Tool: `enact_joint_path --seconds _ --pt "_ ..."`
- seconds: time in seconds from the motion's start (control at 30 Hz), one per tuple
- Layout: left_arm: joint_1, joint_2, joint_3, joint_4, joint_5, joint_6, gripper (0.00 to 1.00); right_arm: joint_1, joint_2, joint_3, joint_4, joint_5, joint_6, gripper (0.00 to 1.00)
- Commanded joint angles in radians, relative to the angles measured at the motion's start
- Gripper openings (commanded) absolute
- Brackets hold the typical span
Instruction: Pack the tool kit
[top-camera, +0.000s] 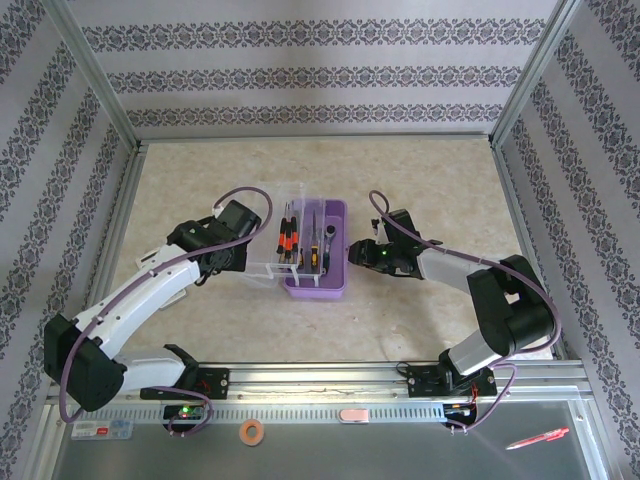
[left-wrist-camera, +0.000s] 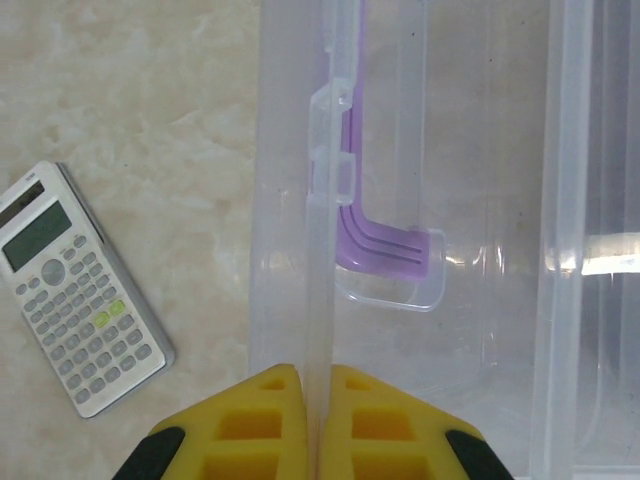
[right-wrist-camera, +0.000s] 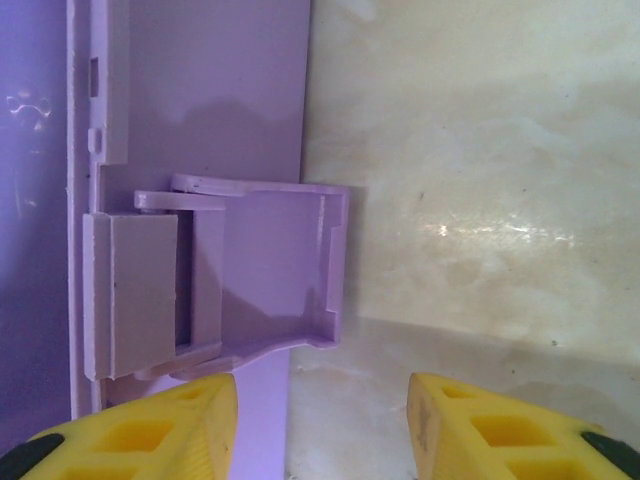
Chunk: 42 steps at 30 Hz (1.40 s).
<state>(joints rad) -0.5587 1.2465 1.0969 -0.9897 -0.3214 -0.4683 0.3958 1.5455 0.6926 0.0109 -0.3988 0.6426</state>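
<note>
Looks like a lab test booth: aluminium frame and wallpaper-patterned panels fence the marble-look table on three sides.

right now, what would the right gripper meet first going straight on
Probably the purple latch on the side of the case, just ahead of the open right gripper; how near is unclear.

The lilac-purple case is sitting open near the middle of the table, its long side running away from the arms. Its clear lid is standing swung out on the left, with the purple handle showing through it. Orange-and-black-handled screwdrivers are lying side by side along the case's left part. A purple latch is sticking out from its right wall.
</note>
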Motion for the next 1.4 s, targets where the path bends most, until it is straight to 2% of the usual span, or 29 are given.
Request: enact_joint_path --seconds 0.0,0.23,0.43,0.77,0.97,1.37 --pt "-0.085 0.01 0.098 0.057 0.116 -0.029 0.0 0.038 0.021 -0.027 0.042 -0.04 0.036 0.49" --pt "-0.196 0.102 0.241 -0.001 0.111 -0.038 0.0 0.071 0.015 -0.034 0.052 -0.036 0.056 0.49" --pt "-0.265 0.176 0.298 -0.021 0.094 -0.05 0.0 0.075 -0.004 -0.048 0.049 -0.038 0.057 0.48" --pt "-0.359 0.238 0.372 -0.009 0.116 -0.082 0.17 0.077 -0.005 -0.057 0.049 -0.029 0.058 0.49" --pt "-0.426 0.292 0.418 0.002 0.111 -0.113 0.21 0.077 -0.013 -0.062 0.05 -0.022 0.058 0.5" --pt "-0.445 0.368 0.438 0.035 0.103 -0.129 0.21 0.069 -0.03 -0.07 0.035 -0.016 0.039 0.5"
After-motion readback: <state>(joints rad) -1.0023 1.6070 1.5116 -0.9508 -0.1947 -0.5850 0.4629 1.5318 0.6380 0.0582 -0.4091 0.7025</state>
